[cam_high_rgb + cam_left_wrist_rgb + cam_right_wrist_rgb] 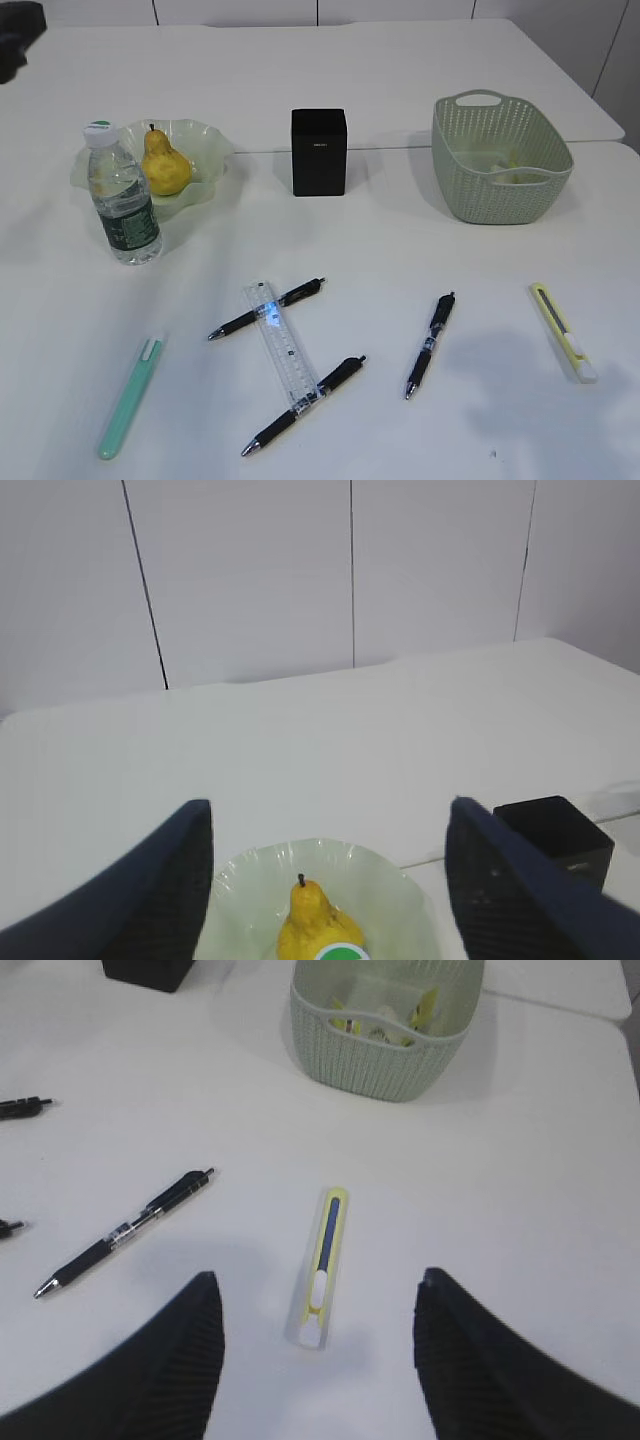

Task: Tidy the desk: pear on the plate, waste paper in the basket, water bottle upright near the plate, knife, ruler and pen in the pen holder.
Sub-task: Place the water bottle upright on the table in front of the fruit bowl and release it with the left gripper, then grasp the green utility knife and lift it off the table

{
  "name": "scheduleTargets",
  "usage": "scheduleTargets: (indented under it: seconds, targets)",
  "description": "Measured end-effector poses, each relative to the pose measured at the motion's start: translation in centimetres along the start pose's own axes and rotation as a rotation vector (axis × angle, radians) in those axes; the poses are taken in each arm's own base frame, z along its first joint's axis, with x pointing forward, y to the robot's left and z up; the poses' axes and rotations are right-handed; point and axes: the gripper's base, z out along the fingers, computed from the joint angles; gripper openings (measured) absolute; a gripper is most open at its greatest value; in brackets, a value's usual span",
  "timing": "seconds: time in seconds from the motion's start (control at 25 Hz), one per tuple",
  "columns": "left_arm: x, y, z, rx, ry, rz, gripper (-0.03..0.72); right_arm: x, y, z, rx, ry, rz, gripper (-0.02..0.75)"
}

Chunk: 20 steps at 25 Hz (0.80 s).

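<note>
Two white tables (300, 70) are butting together under your claws, with pale panelled walls (250, 570) rising behind them. Your left claw (330, 880) is hanging with its jaws wide apart and gripping nothing; directly below and between them the yellow pear (164, 165) is sitting in the ruffled pale green plate (205, 140), and the water bottle (122, 195) is standing upright just beside that plate. The black pen holder (319, 152) is standing off to that claw's right. Your right claw (318, 1360) is also spread apart and empty, hovering above the yellow utility knife (322, 1265), which is lying flat between its fingers. Ahead of it the sage-green basket (380, 1050) is holding yellow and white waste paper (385, 1010). To its left a black pen (125, 1232) is lying on the table. Farther left the clear ruler (282, 345) is resting across two more pens.
</note>
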Motion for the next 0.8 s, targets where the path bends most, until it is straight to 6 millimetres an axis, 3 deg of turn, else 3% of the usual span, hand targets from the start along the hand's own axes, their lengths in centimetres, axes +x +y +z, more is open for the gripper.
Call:
scheduleTargets:
  seconds: [0.28, 0.44, 0.6, 0.8]
  targets:
    - [-4.4, 0.0, -5.1, -0.007, -0.022, 0.003, 0.515, -2.1, -0.4, 2.1, -0.035, 0.241, 0.097, 0.478]
    - [-4.2, 0.0, -7.2, -0.014, 0.129, -0.004, 0.515, -2.4, -0.3, 3.2, -0.056, 0.346, 0.139, 0.478]
    - [-3.4, 0.1, -8.7, -0.023, 0.395, -0.005, 0.515, -2.1, -0.2, 3.4, -0.067, 0.406, 0.148, 0.478]
    - [-5.0, -0.1, -9.9, -0.009, 0.577, 0.025, 0.515, -1.6, 0.0, 3.1, -0.082, 0.462, 0.156, 0.478]
